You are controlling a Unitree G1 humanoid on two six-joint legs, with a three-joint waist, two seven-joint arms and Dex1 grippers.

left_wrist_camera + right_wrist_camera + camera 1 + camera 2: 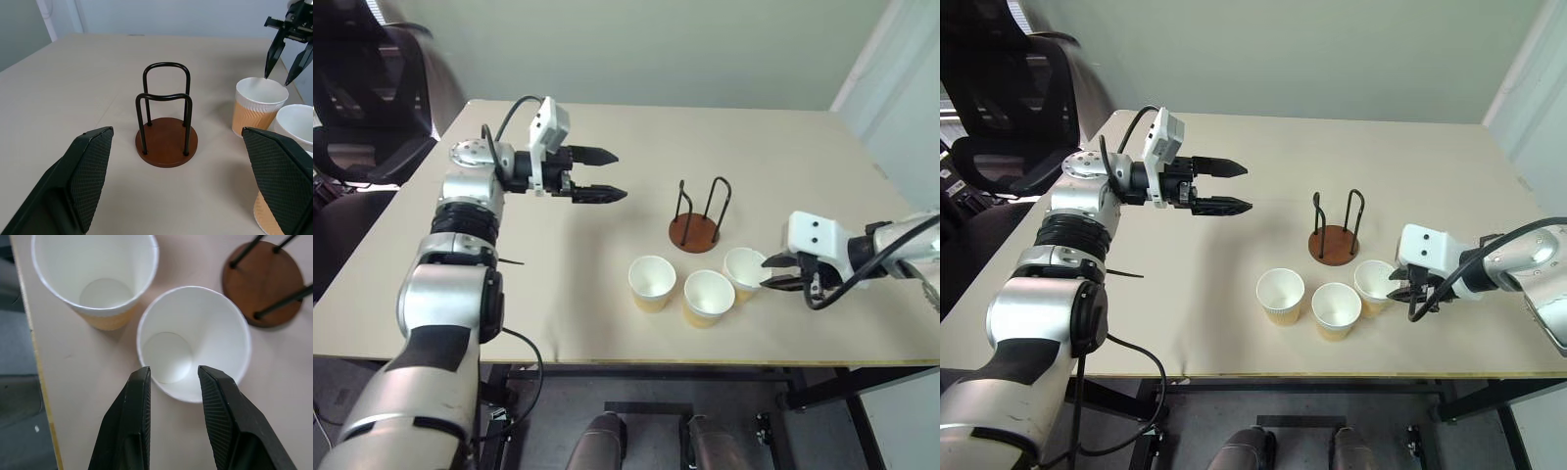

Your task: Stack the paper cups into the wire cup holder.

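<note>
Three paper cups stand upright in a row near the table's front edge: the left cup point(652, 282), the middle cup point(709, 297) and the right cup point(744, 271). Just behind them is the wire cup holder point(697, 229), empty, with a brown disc base and two black loops. My right gripper point(766, 273) hovers over the right cup point(193, 340), open, tips just above its rim and nothing between the fingers. The left gripper point(620, 176) hangs open above the table, left of the holder and pointing toward it, holding nothing.
A black office chair point(372, 88) stands beyond the table's left edge. The table's front edge point(607, 360) runs close to the cups. Bare tabletop point(783, 147) stretches behind and to the left of the holder.
</note>
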